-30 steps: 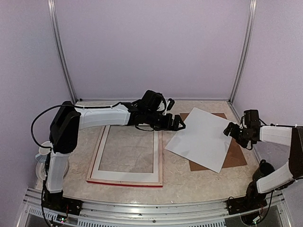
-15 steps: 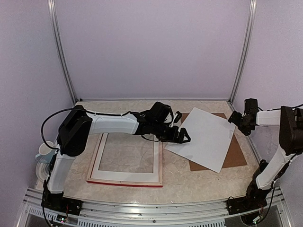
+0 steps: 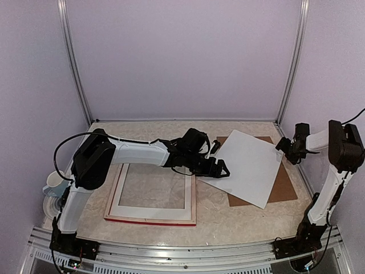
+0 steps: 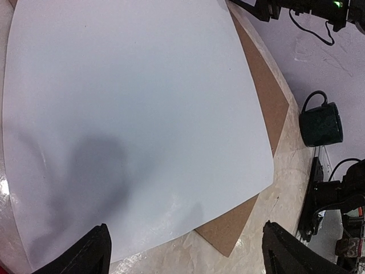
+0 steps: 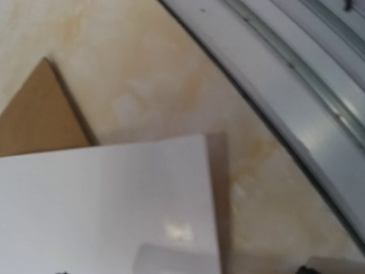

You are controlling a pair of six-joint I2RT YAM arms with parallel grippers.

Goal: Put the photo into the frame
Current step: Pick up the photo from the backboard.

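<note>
The photo (image 3: 245,165) lies white side up, askew on a brown hardboard panel (image 3: 283,186) at the right of the table. The frame (image 3: 193,197) lies back up at left centre, with pale wood on top and a red edge at the front. My left gripper (image 3: 219,169) hovers at the photo's left corner. In the left wrist view its fingers (image 4: 91,254) stand wide apart, open, over the photo (image 4: 131,114). My right gripper (image 3: 287,149) is at the photo's right corner. The right wrist view shows that corner (image 5: 114,211) close below, with the right gripper (image 5: 182,271) open and only its tips showing.
A white mat (image 3: 121,191) with a window lies inside the frame. A white cup (image 3: 54,182) stands at the far left edge. A dark mug (image 4: 321,123) stands beyond the hardboard near the right arm's base. An aluminium rail (image 5: 296,74) borders the table just behind the right gripper.
The left arm has reached further right and lowered to the photo's left corner. The right arm has swung back and down, bringing its gripper to the photo's right corner.
</note>
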